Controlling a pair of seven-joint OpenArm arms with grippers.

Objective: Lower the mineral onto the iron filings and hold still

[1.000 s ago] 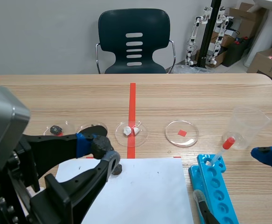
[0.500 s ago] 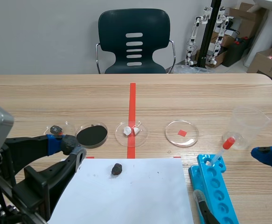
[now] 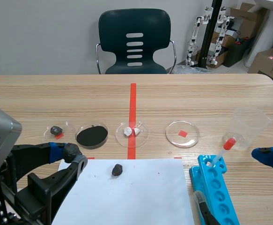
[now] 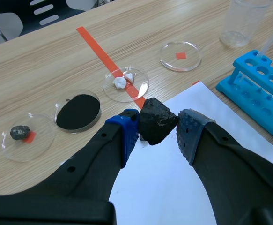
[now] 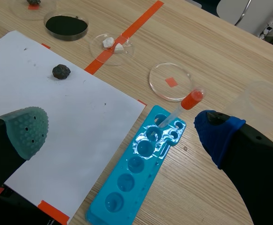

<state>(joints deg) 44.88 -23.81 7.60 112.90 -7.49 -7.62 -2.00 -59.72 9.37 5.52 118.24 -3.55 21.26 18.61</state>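
**Mineral gripped, not yet over the filings**

We find the left gripper (image 4: 158, 127) clamped on the black mineral (image 4: 157, 121), which it holds above the edge of the white paper (image 4: 164, 187). It is near the dish of iron filings (image 4: 78, 111) but not over it. The right gripper (image 5: 122, 129) stands wide apart, holding nothing. In our judgement the pads bear on sloped faces, so a jolt could twist the stone loose. A descent from here would meet paper or clip the dish rim and scatter powder.
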